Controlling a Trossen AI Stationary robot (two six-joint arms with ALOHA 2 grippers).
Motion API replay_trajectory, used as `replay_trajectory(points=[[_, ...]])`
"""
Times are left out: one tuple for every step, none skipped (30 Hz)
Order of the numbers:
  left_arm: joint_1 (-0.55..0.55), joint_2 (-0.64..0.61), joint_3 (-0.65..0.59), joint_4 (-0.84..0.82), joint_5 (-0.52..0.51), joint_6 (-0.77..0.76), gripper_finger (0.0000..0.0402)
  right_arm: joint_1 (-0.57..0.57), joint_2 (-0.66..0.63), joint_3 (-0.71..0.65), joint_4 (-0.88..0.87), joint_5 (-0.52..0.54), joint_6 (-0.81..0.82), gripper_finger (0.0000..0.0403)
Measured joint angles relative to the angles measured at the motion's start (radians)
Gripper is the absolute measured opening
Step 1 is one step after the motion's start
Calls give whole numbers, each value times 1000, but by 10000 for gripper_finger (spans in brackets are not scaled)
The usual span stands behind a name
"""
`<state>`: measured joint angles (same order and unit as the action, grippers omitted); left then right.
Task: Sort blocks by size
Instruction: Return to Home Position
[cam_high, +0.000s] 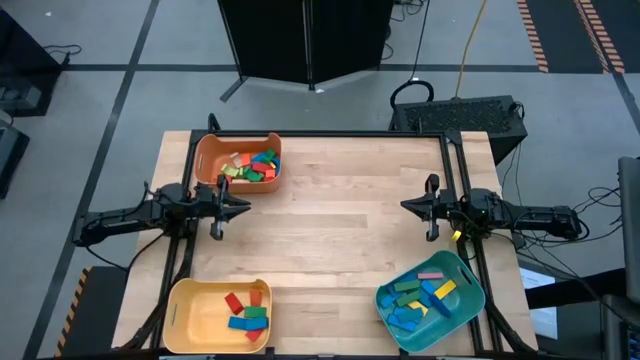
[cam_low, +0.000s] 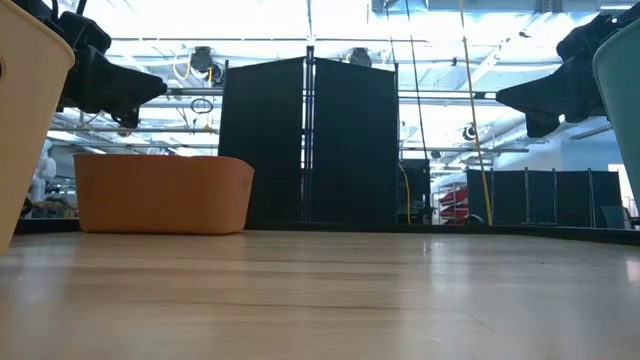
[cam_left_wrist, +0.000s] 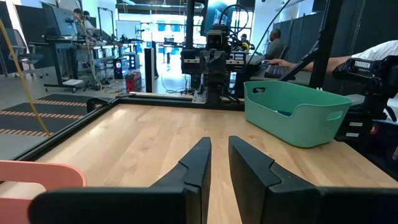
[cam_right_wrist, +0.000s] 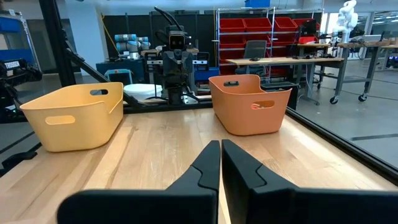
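Wooden blocks (cam_high: 252, 168) are lying in corner bins (cam_high: 238, 135); I am hovering mid-worktop (cam_high: 340, 210), left gripper (cam_left_wrist: 219, 142) barely parted, right gripper (cam_right_wrist: 219, 144) closed.

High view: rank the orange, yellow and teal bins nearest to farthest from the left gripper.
1. orange bin: back-left corner, right beside the left gripper.
2. yellow bin: front-left corner.
3. teal bin: front-right corner, on the opposite side.
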<state>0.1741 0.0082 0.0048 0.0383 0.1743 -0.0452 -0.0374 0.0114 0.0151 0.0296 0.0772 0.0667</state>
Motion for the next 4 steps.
replay_trajectory(points=[[0, 0, 0, 0, 0, 0, 56, 0, 0, 0, 0, 0, 0, 0], [0, 0, 0, 0, 0, 0, 56, 0, 0, 0, 0, 0, 0, 0], [0, 0, 0, 0, 0, 0, 56, 0, 0, 0, 0, 0, 0, 0], [0, 0, 0, 0, 0, 0, 56, 0, 0, 0, 0, 0, 0, 0]])
